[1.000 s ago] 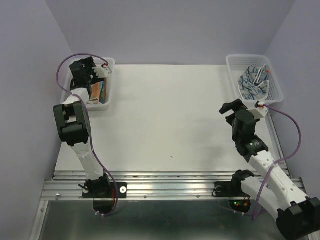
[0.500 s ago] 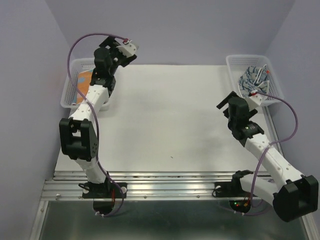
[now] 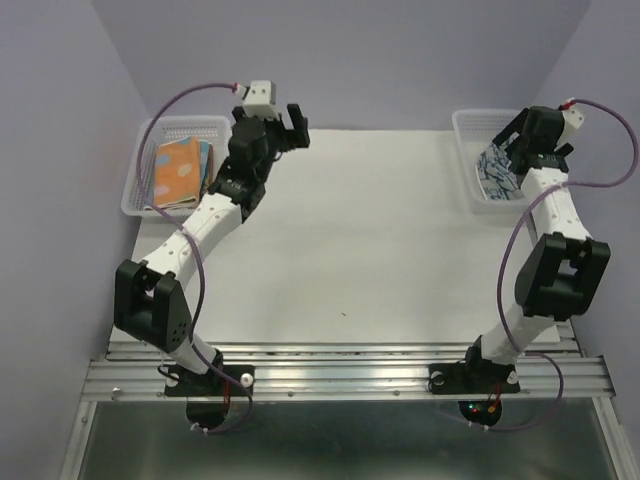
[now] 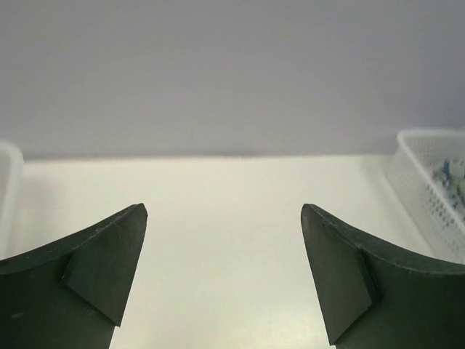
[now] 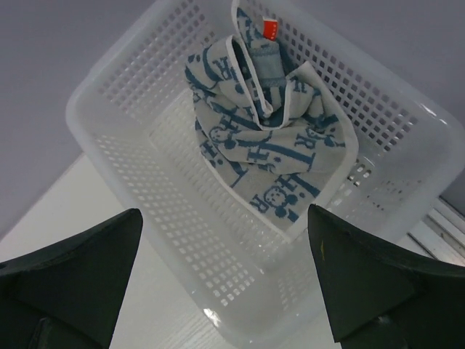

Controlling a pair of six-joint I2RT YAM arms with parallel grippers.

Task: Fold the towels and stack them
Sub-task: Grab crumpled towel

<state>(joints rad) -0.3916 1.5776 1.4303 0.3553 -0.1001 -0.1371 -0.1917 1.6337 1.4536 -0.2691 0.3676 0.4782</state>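
A crumpled blue-white patterned towel (image 5: 261, 138) lies in the white mesh basket (image 5: 145, 218) at the back right; it also shows from above as the patterned towel (image 3: 497, 172). My right gripper (image 5: 224, 214) hangs above that basket, open, with nothing between its fingers; from above the right gripper (image 3: 522, 140) sits over the basket's far side. A folded orange towel with pale dots (image 3: 177, 175) rests in the left basket (image 3: 150, 135), with a blue towel edge (image 3: 204, 160) beside it. My left gripper (image 3: 295, 128) is open and empty over the table's back edge; in its wrist view the left gripper (image 4: 224, 211) faces bare table.
The white table top (image 3: 350, 230) stretches between the two baskets. Lilac walls close in the back and both sides. In the left wrist view, the right basket (image 4: 429, 189) shows at the far right. A metal rail (image 3: 340, 365) carries the arm bases.
My left arm has swung out of the left basket and right along the back edge. My right arm has reached back from just in front of the right basket to above it. Both grippers stayed open.
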